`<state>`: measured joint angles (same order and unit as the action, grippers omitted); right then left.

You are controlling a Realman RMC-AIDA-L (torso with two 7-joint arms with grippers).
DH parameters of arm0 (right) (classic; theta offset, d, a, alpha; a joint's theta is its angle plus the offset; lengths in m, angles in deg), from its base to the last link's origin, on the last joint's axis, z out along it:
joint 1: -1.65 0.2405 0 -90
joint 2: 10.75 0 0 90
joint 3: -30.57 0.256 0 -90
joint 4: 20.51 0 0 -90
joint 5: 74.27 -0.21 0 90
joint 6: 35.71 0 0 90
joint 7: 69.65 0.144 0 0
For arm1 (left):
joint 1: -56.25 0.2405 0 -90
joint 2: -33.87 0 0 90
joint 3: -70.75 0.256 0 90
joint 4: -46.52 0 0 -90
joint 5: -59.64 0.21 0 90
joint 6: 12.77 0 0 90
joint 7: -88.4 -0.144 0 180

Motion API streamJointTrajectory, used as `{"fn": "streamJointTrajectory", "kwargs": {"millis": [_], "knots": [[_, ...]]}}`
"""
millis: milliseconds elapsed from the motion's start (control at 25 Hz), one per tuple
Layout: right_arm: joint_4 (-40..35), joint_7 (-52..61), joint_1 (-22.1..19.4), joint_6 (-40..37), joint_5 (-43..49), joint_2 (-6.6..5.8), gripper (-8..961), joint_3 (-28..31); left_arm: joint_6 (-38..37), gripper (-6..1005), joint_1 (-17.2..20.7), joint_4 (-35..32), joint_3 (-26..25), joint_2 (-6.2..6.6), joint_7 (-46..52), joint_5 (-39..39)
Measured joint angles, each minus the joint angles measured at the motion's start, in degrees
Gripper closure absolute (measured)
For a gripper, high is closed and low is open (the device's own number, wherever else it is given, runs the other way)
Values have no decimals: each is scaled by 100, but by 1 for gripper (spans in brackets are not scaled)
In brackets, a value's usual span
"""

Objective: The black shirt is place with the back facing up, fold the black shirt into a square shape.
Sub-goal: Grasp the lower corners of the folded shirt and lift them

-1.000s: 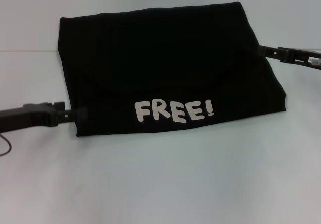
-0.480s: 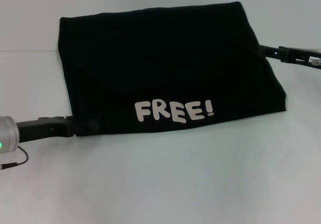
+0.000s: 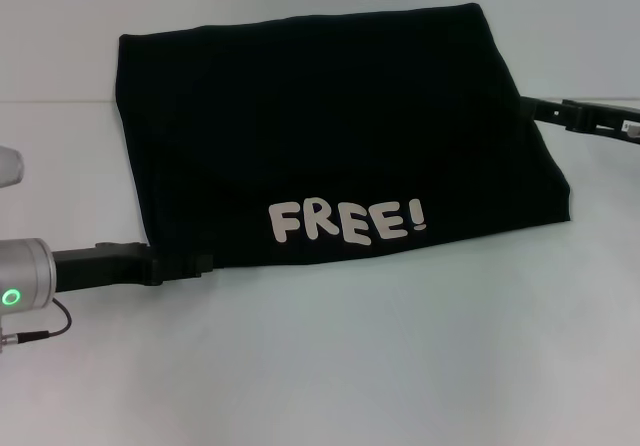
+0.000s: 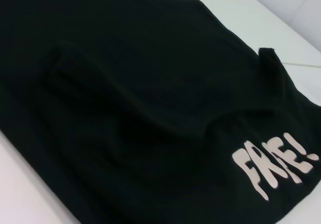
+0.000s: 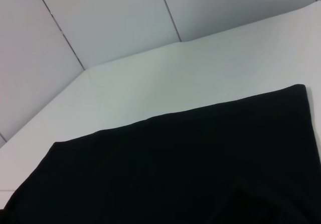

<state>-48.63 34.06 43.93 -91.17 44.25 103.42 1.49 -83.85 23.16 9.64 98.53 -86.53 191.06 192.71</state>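
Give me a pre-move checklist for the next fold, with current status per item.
1. Black shirt folded to a flat rectangle on the white table: ok.
2. "FREE!" print showing on the near edge: ok.
3. Left gripper at the shirt's near left corner: ok; actual grip on fabric: cannot tell.
4. Right gripper at the shirt's right edge: ok; grip: cannot tell.
5. Top layer smooth: not ok, left wrist view shows ridges.
6. Shape already square: not ok, it is wider than deep.

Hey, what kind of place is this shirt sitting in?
Likely a lab or test bench: a bare white table, plain panelled walls, and only the black shirt between two robot arms.
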Motion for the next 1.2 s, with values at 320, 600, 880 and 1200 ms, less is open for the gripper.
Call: {"fn": "streamJointTrajectory", "kwargs": {"millis": [320,600,880,1200], "knots": [[0,-12,-27,-2,6,6,128,-7,144,226,-22,2,25,22,-66,6],[23,127,-105,-11,45,-69,129,-64,280,465,-29,6,27,26,-57,123],[68,1304,-143,-12,913,-303,129,-358,297,842,-51,6,25,26,-54,171],[75,1545,-70,73,1368,-176,128,-545,262,996,-67,13,64,27,-52,176]]}}
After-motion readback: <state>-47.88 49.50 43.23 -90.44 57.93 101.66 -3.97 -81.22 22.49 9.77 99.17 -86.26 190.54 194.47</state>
